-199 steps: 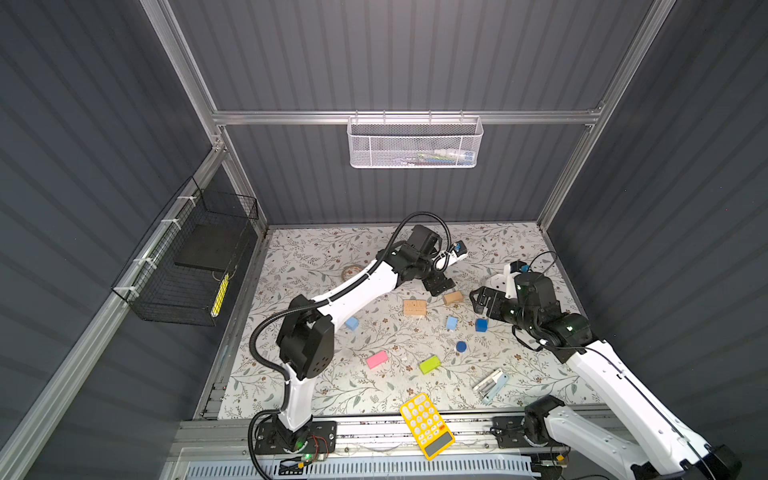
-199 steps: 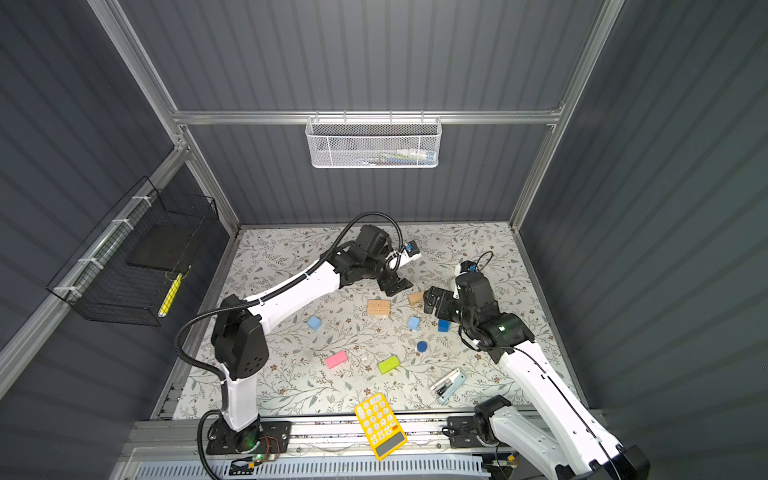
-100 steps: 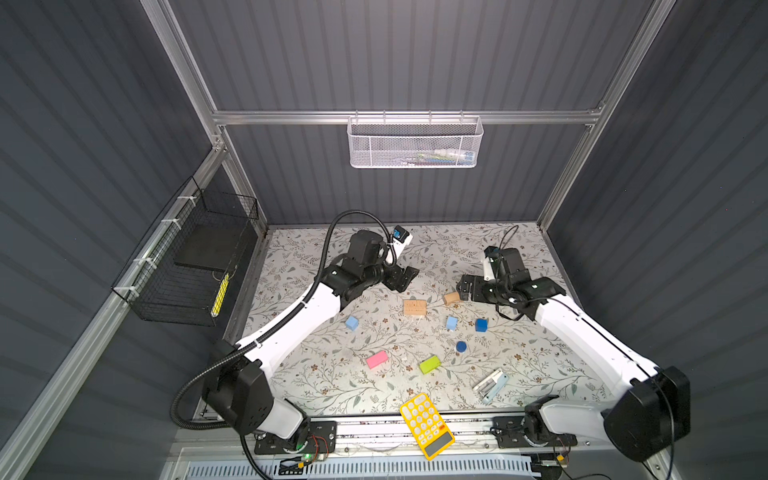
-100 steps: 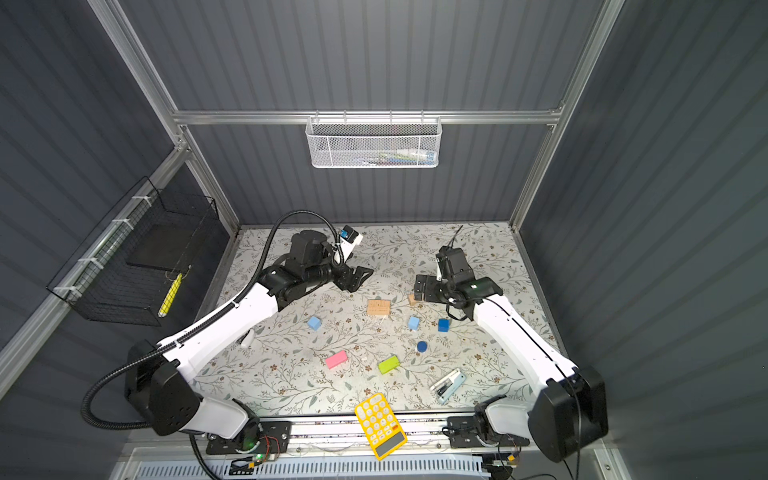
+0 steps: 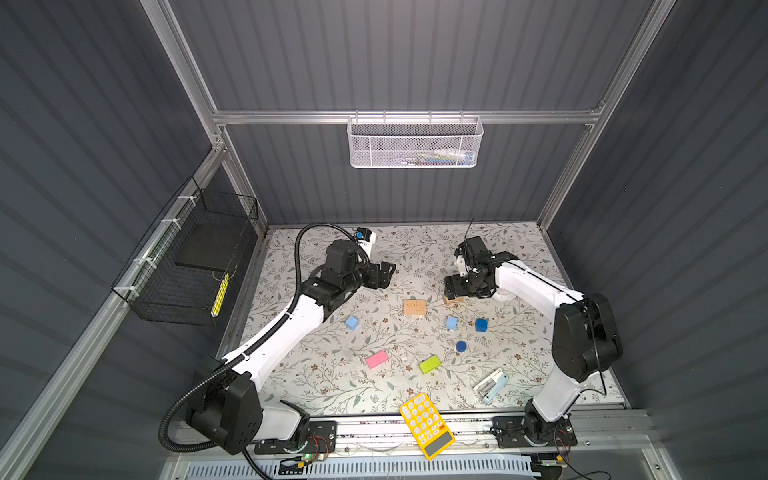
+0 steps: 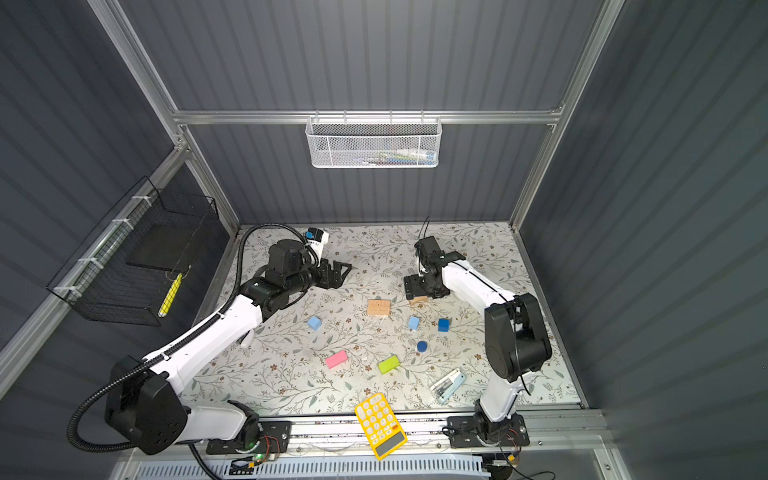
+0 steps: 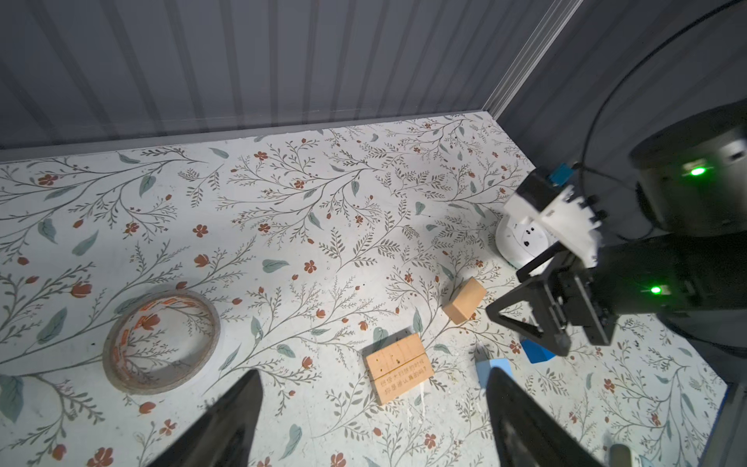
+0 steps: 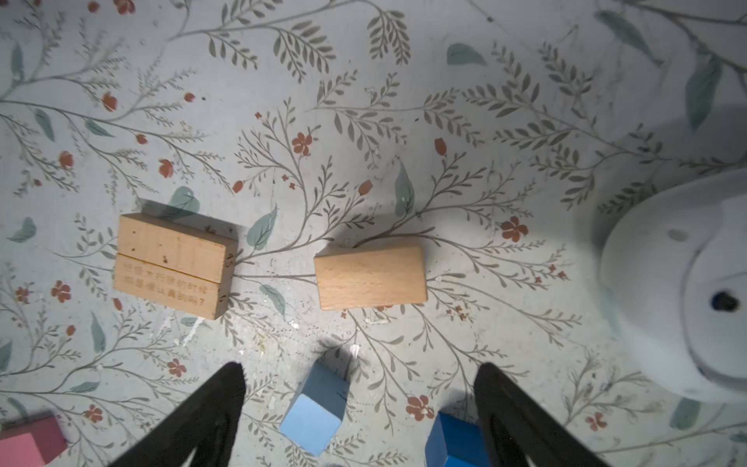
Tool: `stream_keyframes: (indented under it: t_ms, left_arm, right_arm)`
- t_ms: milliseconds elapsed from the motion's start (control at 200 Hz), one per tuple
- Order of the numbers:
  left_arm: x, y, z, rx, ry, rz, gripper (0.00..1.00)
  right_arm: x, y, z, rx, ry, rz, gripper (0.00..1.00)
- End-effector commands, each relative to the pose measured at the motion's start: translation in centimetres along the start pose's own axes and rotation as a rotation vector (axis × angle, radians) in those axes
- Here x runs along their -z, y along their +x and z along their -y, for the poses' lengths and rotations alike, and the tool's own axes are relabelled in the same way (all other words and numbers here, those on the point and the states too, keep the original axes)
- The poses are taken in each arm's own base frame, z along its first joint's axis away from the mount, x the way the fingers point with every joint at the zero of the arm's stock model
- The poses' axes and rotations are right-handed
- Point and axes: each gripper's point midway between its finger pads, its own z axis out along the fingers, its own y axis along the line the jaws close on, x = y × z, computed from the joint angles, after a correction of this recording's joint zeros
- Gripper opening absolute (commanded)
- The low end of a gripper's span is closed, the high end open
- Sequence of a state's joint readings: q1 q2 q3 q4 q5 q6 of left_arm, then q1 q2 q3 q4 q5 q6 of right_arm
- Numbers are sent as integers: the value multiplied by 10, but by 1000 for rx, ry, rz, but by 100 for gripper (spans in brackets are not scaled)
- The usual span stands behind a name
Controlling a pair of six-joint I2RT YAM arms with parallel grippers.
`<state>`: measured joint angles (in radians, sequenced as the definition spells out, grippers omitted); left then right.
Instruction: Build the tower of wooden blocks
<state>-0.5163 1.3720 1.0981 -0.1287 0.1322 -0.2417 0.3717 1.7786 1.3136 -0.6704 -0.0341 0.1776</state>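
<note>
Two tan bars [image 5: 414, 307] [image 8: 174, 265] lie side by side on the floral mat, and a third tan bar [image 8: 371, 278] lies alone to their right. My right gripper [image 5: 453, 289] [image 8: 359, 370] hovers open over that single bar, empty. My left gripper [image 5: 384, 272] hangs open and empty, left of the bars; its fingers [image 7: 242, 404] frame the tan pair [image 7: 398, 368]. Loose on the mat are light-blue cubes [image 5: 351, 323] [image 5: 451, 322], a dark-blue cube [image 5: 481, 325], a dark-blue cylinder [image 5: 461, 346], a pink bar [image 5: 377, 359] and a green bar [image 5: 429, 364]. No block rests on another.
A tape ring [image 7: 161, 341] lies on the mat at the back left. A pale-blue stapler [image 5: 491, 384] and a yellow calculator [image 5: 427, 424] sit near the front edge. Wire baskets hang on the left wall [image 5: 195, 266] and back wall [image 5: 415, 143].
My left gripper has drawn back to the left, away from the tan bars. My right gripper has moved left over the single tan bar, its jaws slightly narrower.
</note>
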Motion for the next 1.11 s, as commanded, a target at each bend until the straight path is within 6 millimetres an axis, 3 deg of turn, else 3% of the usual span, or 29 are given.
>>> stream_keyframes:
  t_ms: [0,365,1101]
  left_arm:
    - [2,0,6,32,34,16,87]
    - [-6,8,2,31,31,0,86]
    - [-15,13,3,39,55,-30,85]
  right_arm:
    - [-6,-4,6,43,31,-19,90]
    - [-36,-8,10,73,61,-48,88]
    - [-54,0,4,83,57,-78,80]
